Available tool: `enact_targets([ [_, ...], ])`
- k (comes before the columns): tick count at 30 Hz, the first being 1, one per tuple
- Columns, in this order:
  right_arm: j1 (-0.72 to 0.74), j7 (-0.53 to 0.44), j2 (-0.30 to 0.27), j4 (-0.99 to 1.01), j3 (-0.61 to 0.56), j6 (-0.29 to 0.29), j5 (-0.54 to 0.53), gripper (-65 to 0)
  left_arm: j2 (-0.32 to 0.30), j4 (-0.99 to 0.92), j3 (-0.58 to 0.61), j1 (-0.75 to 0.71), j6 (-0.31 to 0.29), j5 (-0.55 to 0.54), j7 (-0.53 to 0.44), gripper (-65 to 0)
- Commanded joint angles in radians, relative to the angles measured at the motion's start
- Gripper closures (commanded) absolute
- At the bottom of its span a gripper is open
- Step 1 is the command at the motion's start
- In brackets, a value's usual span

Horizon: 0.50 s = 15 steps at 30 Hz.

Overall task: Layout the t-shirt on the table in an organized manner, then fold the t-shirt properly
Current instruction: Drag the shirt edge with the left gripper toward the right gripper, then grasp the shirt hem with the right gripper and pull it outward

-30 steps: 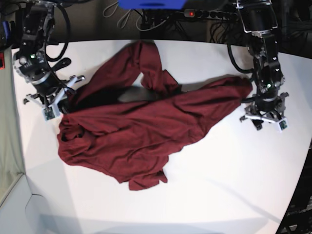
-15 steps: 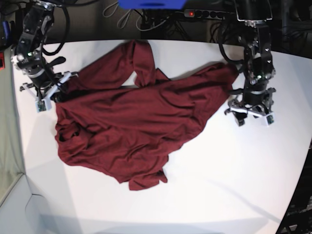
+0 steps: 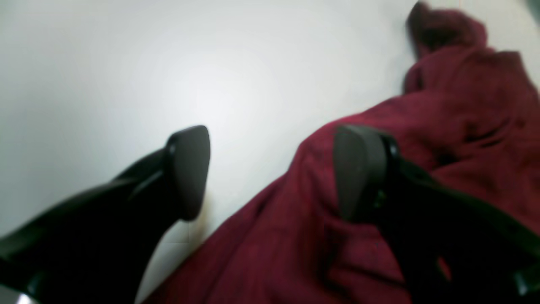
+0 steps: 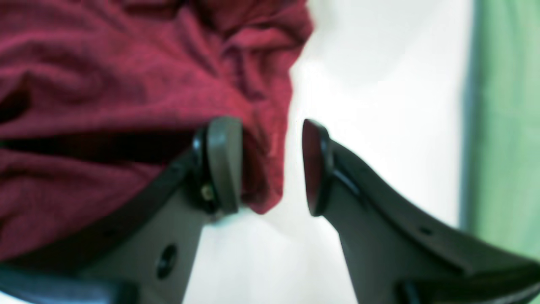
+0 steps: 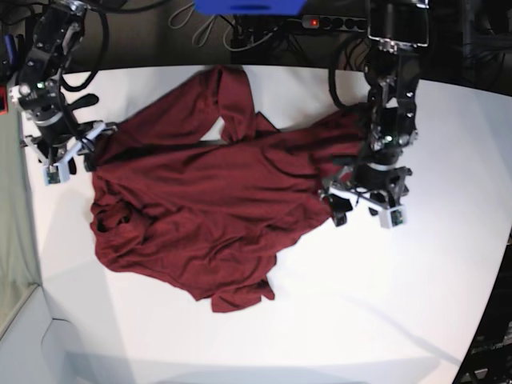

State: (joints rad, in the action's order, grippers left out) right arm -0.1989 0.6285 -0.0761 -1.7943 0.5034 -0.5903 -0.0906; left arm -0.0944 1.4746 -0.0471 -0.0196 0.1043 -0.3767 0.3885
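Note:
The dark maroon t-shirt [image 5: 200, 200] lies crumpled and spread across the white table [image 5: 384, 304], with one sleeve reaching toward the back. My left gripper [image 5: 364, 210] hangs over the shirt's right edge. In its wrist view the left gripper [image 3: 274, 173] is open, one finger [image 3: 190, 169] over bare table and the other over the t-shirt [image 3: 422, 139]. My right gripper [image 5: 70, 158] is at the shirt's far left corner. Seen close, the right gripper [image 4: 270, 166] is open, and the t-shirt's [image 4: 126, 84] edge lies against one pad [image 4: 223, 164] without being pinched.
A power strip [image 5: 336, 22] with a red light, cables and a blue object [image 5: 248, 6] sit behind the table's back edge. A green surface [image 4: 506, 126] runs beside the table close to my right gripper. White tabletop shows in front and to the right of the shirt.
The left arm moved in toward the shirt's middle and its jaws widened. The right gripper slid toward the back left, pulling the corner out, then opened. The shirt still lies much as before.

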Motion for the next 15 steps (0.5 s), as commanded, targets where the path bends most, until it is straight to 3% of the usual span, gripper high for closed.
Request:
enact_targets([
  [1, 0.013, -0.026, 0.002, -0.035, 0.016, -0.004, -0.016, -24.8, 0.005, -0.013, 0.005, 0.03, -0.002, 0.0, -0.015, -44.6],
  [15, 0.023, -0.025, 0.02, -0.077, -0.013, -0.004, -0.015, -24.8, 0.04, -0.239, 0.148, 0.119, -0.002, 0.0, -0.016, -42.4],
])
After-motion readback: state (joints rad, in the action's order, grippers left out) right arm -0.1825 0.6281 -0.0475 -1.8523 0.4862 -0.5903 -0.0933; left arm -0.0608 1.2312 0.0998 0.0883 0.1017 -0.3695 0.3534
